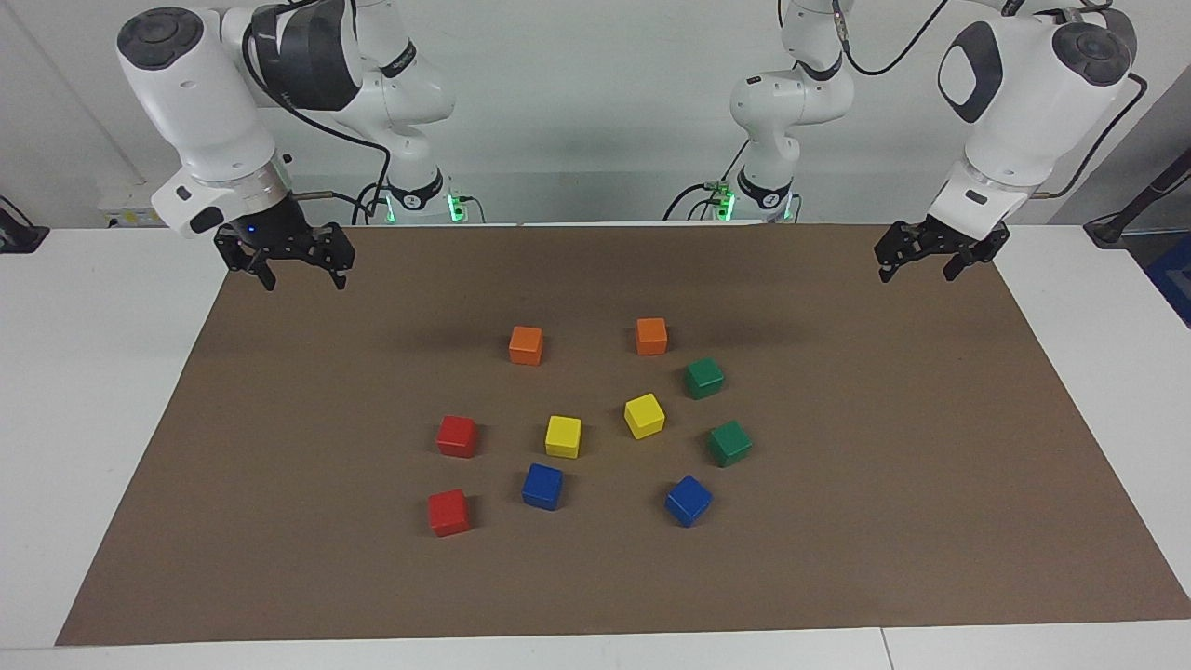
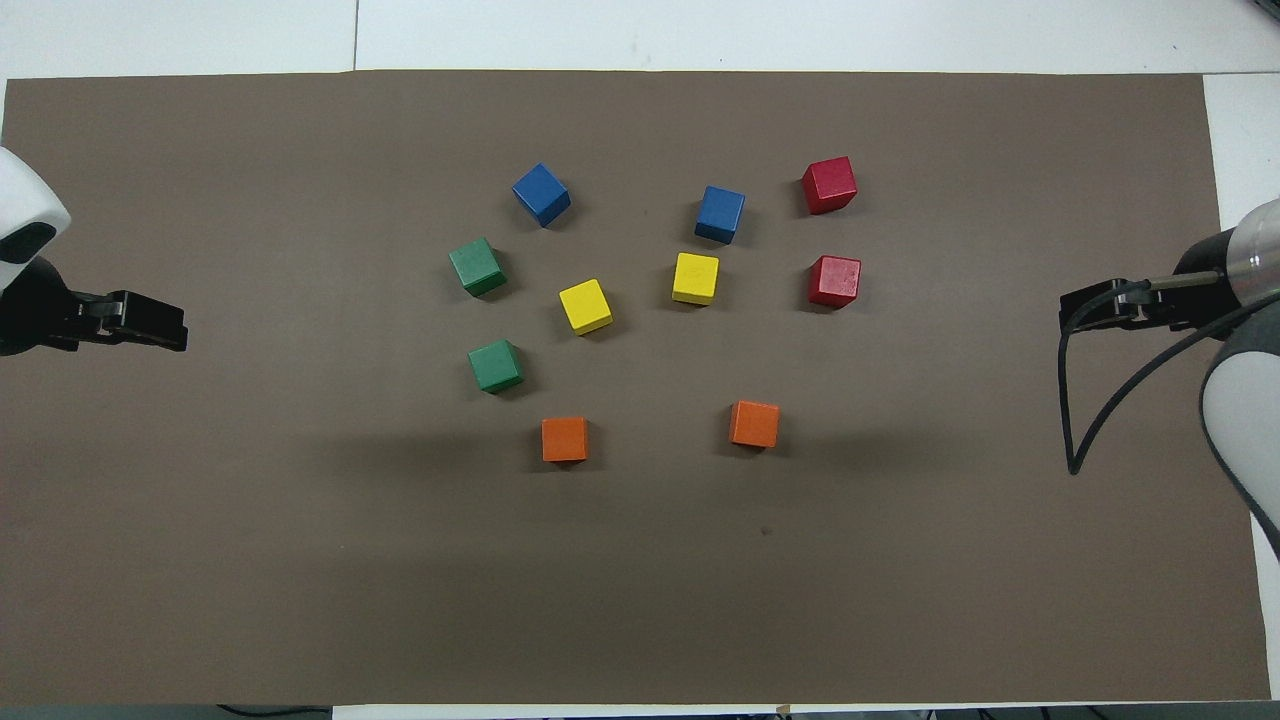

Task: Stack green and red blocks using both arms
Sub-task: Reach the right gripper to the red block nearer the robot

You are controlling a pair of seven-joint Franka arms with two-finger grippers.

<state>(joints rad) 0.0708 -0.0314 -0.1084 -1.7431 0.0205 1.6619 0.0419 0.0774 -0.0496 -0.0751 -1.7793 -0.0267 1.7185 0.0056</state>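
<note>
Two green blocks lie on the brown mat toward the left arm's end, one (image 1: 704, 378) (image 2: 496, 365) nearer to the robots than the other (image 1: 729, 443) (image 2: 477, 266). Two red blocks lie toward the right arm's end, one (image 1: 457, 435) (image 2: 834, 281) nearer to the robots than the other (image 1: 449, 513) (image 2: 829, 185). All four lie apart, none stacked. My left gripper (image 1: 919, 273) (image 2: 165, 325) is open and empty, raised over its end of the mat. My right gripper (image 1: 305, 277) (image 2: 1085, 308) is open and empty, raised over its end of the mat.
Two orange cubes (image 1: 526, 344) (image 1: 651, 336) lie nearest the robots. Two yellow cubes (image 1: 563, 436) (image 1: 644, 415) lie in the middle. Two blue cubes (image 1: 542, 486) (image 1: 688, 500) lie farthest. The brown mat (image 1: 837, 558) covers most of the white table.
</note>
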